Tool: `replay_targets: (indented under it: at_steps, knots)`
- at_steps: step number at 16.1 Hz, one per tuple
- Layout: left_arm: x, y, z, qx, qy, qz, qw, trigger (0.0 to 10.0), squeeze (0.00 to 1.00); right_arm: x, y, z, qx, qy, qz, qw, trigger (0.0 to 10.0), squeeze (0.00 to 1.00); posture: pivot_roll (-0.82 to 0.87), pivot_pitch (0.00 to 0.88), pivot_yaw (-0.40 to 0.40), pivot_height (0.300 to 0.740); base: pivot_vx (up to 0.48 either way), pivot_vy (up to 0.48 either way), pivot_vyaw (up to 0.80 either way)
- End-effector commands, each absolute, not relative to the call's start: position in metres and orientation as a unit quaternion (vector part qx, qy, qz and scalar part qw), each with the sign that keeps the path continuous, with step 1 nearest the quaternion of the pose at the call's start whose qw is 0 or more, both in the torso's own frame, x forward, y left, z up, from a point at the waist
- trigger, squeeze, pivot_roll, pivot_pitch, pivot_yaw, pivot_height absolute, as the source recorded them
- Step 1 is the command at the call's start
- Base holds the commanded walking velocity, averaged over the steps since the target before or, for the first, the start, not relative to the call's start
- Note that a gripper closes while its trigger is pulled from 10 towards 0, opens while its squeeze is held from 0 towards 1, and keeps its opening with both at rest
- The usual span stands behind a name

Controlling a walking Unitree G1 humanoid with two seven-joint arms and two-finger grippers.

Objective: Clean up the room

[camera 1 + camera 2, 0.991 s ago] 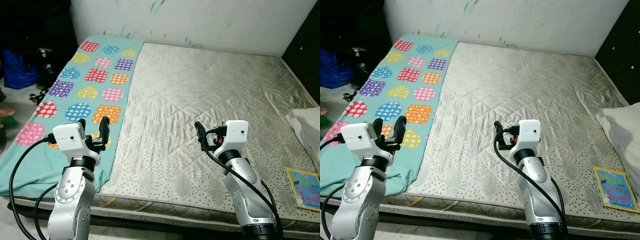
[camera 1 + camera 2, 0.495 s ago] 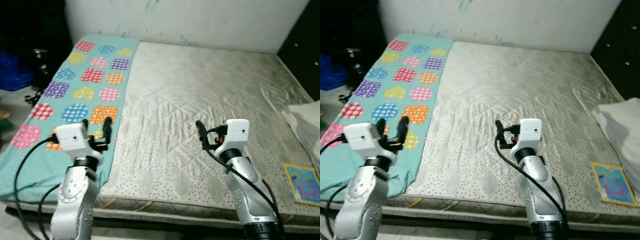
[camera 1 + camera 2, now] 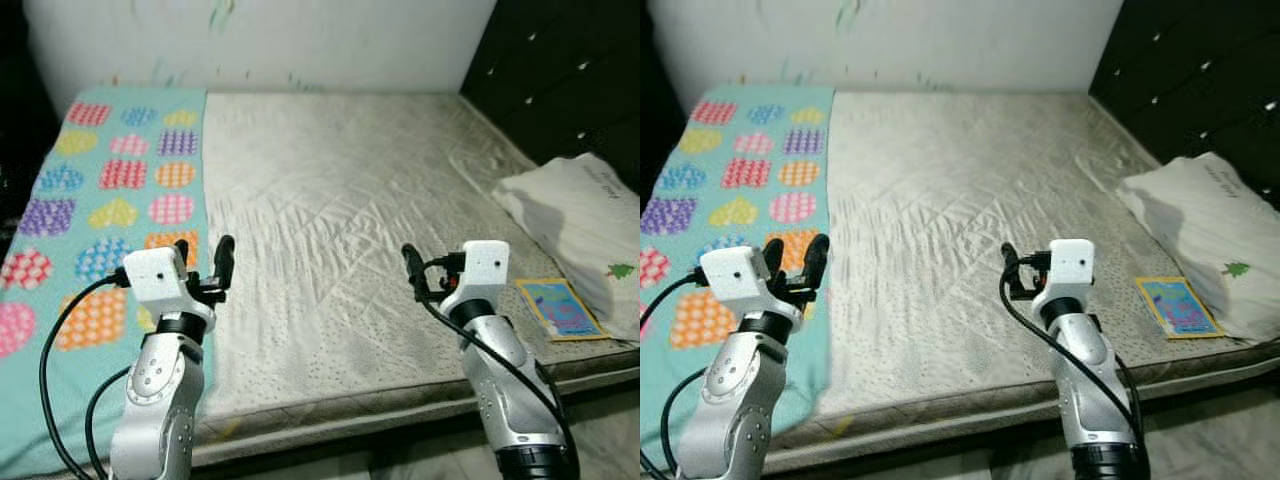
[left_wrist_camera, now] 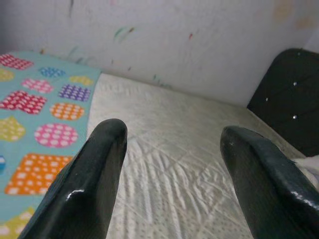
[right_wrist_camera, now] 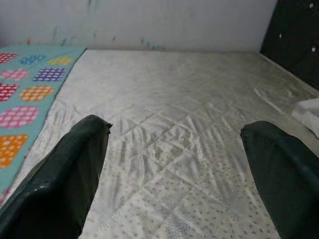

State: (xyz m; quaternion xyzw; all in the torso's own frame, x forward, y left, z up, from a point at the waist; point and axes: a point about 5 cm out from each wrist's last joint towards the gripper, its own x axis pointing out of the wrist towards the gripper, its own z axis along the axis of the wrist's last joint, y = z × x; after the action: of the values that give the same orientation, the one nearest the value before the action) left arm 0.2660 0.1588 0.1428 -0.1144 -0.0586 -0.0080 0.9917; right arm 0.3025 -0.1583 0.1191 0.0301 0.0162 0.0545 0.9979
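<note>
Bare quilted mattress [image 3: 330, 200] takes up most of the left eye view, with a pale scuffed wall behind it and a dark padded headboard [image 3: 560, 70] along the robot's right side. A turquoise blanket [image 3: 100, 200] patterned with dotted shapes lies over the robot's left strip of the mattress. The left gripper [image 3: 203, 264] is raised above the blanket's inner edge, its two black fingers spread with nothing between them. The right gripper [image 3: 412, 272] is raised over bare mattress near the front edge, and its finger spacing cannot be told from here. A small picture book [image 3: 556, 309] lies flat to the right of the right gripper's fingers, near the front right corner, just beside a white pillow [image 3: 580, 230].

From the right eye view, the book [image 3: 1177, 306] has its long axis running roughly away from the robot. It sits well apart from the left gripper and far nearer the right one, so the right arm is probably the one to reach for it.

Looking along the left wrist view, both fingers [image 4: 84, 189] stand wide apart, with blanket on one side and mattress ahead.

Looking along the right wrist view, the fingers [image 5: 60, 184] are also spread wide and empty over wrinkled mattress, with a corner of the pillow [image 5: 309, 112] at the frame's edge.
</note>
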Motion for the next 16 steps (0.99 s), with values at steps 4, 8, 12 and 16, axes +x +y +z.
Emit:
replay_targets:
  at_steps: [4,8,12,16]
  knots:
    - [0.2660,0.1641,0.1414,-0.110,-0.055,0.002,0.992,10.0,0.00,0.3054,-0.1498,0.1216,0.035,0.015,0.075,0.996,10.0,0.00,-0.03,0.063,-0.071,0.740,0.000,0.480,0.00]
    - [0.2664,0.1641,0.1412,-0.110,-0.054,0.004,0.992,10.0,0.00,0.3058,-0.1488,0.1212,0.035,0.016,0.080,0.996,10.0,0.00,-0.03,0.062,-0.071,0.740,0.000,0.480,0.00]
    - [0.2674,0.1647,0.1406,-0.113,-0.051,0.008,0.992,10.0,0.00,0.3066,-0.1481,0.1213,0.035,0.015,0.084,0.996,10.0,0.00,-0.03,0.060,-0.072,0.740,0.000,0.480,0.00]
    - [0.2714,0.1679,0.1464,-0.120,-0.056,0.017,0.991,10.0,0.00,0.3130,-0.1501,0.1233,0.019,0.008,0.086,0.996,10.0,0.00,-0.01,0.030,-0.074,0.740,0.000,0.335,0.00]
